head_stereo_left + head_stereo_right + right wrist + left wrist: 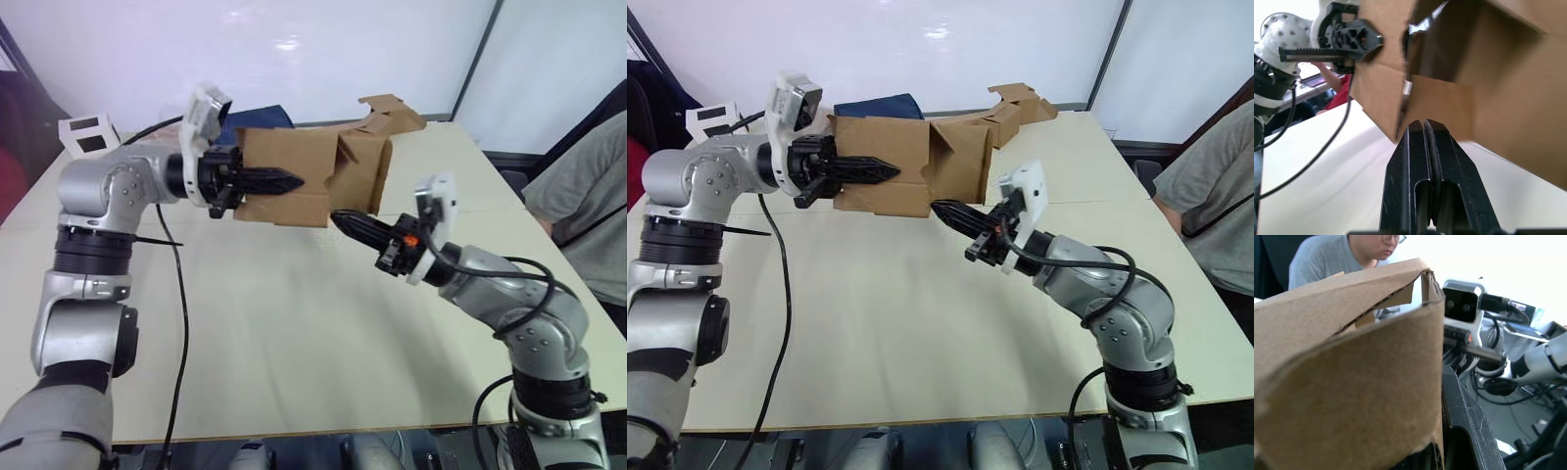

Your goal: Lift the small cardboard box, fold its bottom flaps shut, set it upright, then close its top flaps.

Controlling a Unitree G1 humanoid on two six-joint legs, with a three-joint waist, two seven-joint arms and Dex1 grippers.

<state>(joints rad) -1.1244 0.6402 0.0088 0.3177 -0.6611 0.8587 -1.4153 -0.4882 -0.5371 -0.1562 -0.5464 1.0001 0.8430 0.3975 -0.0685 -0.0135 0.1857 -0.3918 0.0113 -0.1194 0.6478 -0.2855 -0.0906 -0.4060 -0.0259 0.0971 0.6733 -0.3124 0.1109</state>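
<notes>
The small cardboard box [292, 157], plain brown, hangs on its side above the table [294, 333]. My left gripper [294, 182] is shut on its near side wall [1352, 396], one finger [269, 181] lying along the outside. The open end with the bottom flaps [361, 176] points to the right. My right gripper [338, 217] is shut, its tip just under that end, against a partly folded flap [1440, 105]. The end with the top flaps faces my left arm and is hidden.
Another piece of brown cardboard [394, 113] lies at the table's far edge behind the box. A dark blue object [257, 117] sits behind the cardboard box, and a white box with black panels [86, 132] sit far left. A person in grey [588, 196] sits at the right.
</notes>
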